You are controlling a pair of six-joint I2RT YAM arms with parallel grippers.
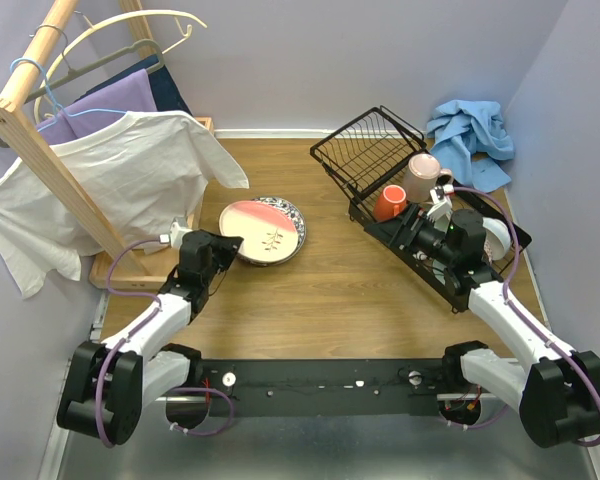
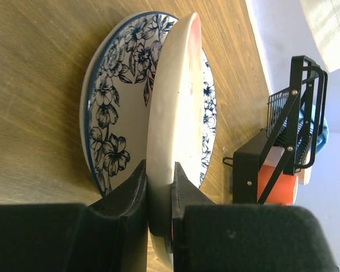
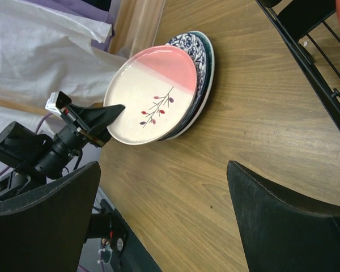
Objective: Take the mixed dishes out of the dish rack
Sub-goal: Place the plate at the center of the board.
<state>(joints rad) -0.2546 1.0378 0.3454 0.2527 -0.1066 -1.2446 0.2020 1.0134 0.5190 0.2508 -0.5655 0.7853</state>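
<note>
My left gripper (image 1: 227,244) is shut on the near rim of the pink-and-cream plate with the leaf sprig (image 1: 265,232). The plate lies on patterned plates (image 1: 296,214) on the table, its gripped edge slightly raised. The left wrist view shows the black pads (image 2: 133,190) clamping the plate (image 2: 173,113) over the blue floral plate (image 2: 116,102). My right gripper (image 1: 417,228) hovers open and empty over the black wire dish rack (image 1: 365,150), next to an orange mug (image 1: 388,203) and a pink mug (image 1: 421,176). The right wrist view shows the right gripper (image 3: 164,209) open and the plate (image 3: 153,96).
A white bowl (image 1: 496,236) sits in the rack beside my right wrist. A wooden clothes stand (image 1: 55,165) with a white T-shirt (image 1: 120,175) and hangers fills the left side. A blue cloth (image 1: 472,135) lies at the back right.
</note>
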